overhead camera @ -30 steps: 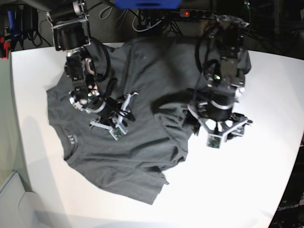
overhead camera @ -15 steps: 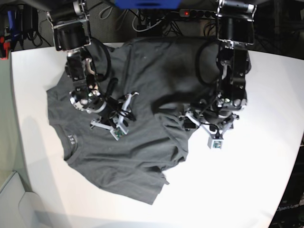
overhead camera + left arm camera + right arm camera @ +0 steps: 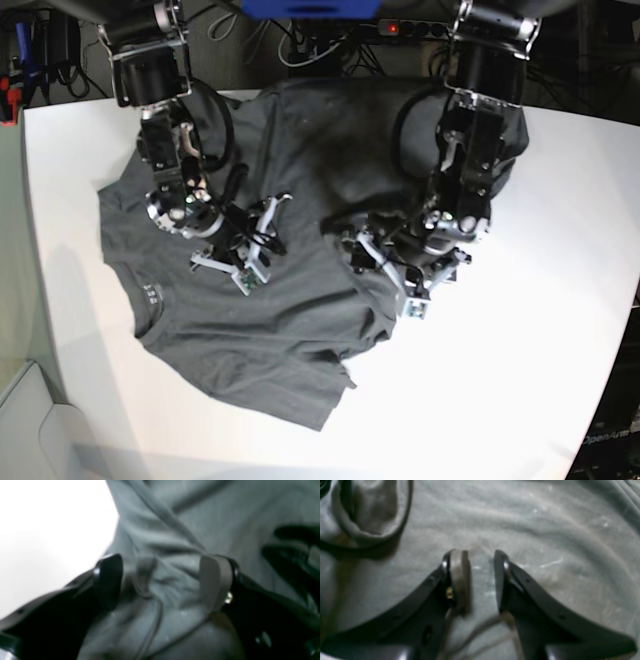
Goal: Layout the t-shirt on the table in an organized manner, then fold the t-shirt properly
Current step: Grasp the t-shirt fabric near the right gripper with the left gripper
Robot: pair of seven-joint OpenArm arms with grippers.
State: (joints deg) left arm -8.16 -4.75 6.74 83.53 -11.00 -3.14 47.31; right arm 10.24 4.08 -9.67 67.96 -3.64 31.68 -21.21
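The dark charcoal t-shirt (image 3: 300, 140) lies spread but wrinkled on the white table (image 3: 520, 400), with its neck label (image 3: 150, 293) at the left. My left gripper (image 3: 385, 262) is low at the shirt's right edge. In the left wrist view it (image 3: 161, 580) is open, its fingers (image 3: 215, 582) straddling a bunched fold of the t-shirt (image 3: 172, 555). My right gripper (image 3: 262, 235) rests on the middle of the shirt. In the right wrist view it (image 3: 481, 580) is open by a narrow gap over flat cloth (image 3: 545, 542), with nothing between its jaws.
A power strip (image 3: 400, 28) and cables lie behind the table's far edge. A curved hem (image 3: 370, 517) lies left of the right gripper. A pale bin (image 3: 20, 420) stands off the table's near left. Bare tabletop (image 3: 50, 530) shows beside the left gripper.
The left arm has swung left in the base view, from over the bare table onto the shirt's right edge, and its gripper has turned. The right arm has not moved.
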